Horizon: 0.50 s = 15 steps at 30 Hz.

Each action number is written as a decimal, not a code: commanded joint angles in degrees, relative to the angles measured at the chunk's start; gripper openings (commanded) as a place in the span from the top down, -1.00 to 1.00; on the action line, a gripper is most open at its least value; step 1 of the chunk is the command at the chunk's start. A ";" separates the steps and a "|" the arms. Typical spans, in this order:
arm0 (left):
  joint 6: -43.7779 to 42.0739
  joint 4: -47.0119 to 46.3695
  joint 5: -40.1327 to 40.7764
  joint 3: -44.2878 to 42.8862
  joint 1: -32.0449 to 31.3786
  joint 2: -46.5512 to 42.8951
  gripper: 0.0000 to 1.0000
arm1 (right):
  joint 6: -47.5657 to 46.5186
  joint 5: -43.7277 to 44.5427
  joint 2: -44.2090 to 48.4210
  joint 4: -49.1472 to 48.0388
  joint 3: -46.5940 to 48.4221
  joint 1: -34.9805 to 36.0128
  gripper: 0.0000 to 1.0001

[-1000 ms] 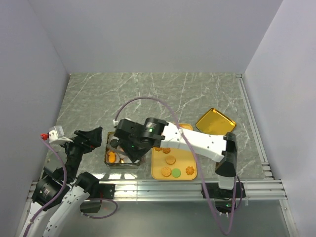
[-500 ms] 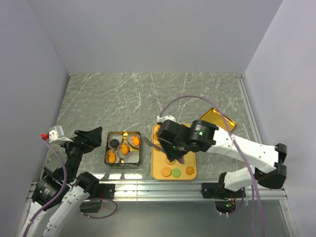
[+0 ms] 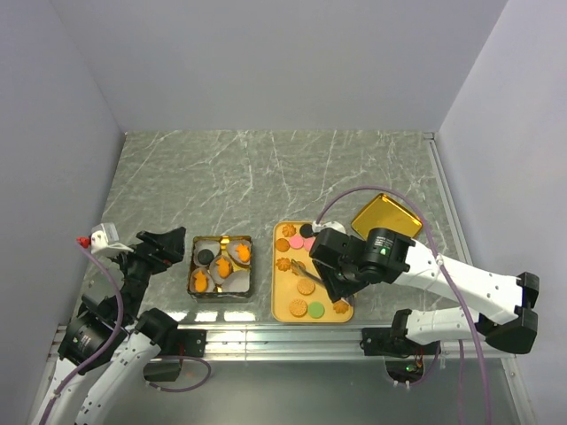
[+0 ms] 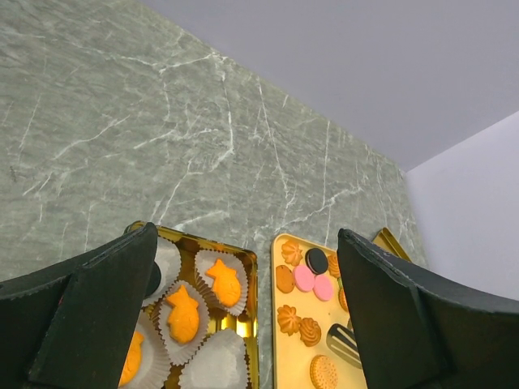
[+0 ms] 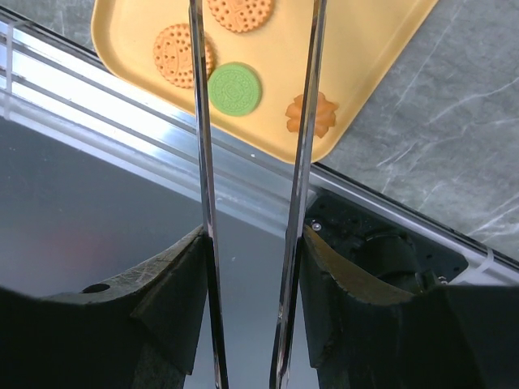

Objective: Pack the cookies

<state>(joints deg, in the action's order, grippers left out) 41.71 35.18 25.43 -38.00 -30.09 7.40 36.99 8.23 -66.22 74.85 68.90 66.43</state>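
The cookies lie on a yellow tray (image 3: 282, 305): tan rounds (image 5: 184, 55), a green disc (image 5: 234, 88), an orange flower (image 5: 311, 115), pink discs (image 4: 305, 277) and a dark disc (image 4: 316, 260). A gold tin (image 3: 220, 237) left of the tray holds white paper cups, some with orange fish-shaped cookies (image 4: 222, 281). My right gripper (image 3: 335, 273) is shut on metal tongs (image 5: 201, 162), whose two arms stand apart. The tongs' tip (image 4: 345, 340) hangs over the tray's middle, with no cookie visible in it. My left gripper (image 4: 247, 239) is open and empty, near and left of the tin.
A gold lid (image 3: 387, 215) lies on the marble table behind and right of the tray. The metal rail (image 5: 122, 105) of the table's near edge runs just in front of the tray and tin.
My right arm has swung right with the tongs, from over the gold tin to over the yellow tray. The tin now shows in full. The left arm has not moved.
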 commanded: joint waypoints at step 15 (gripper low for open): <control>1.88 0.15 1.82 -2.08 -0.15 0.51 -0.99 | -2.89 -1.20 -7.34 -4.36 -0.44 -0.17 -0.05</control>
<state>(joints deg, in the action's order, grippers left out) 42.98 35.40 25.91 -38.28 -30.09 7.84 35.29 7.01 -72.79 72.07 68.25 66.43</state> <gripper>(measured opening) 0.995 0.525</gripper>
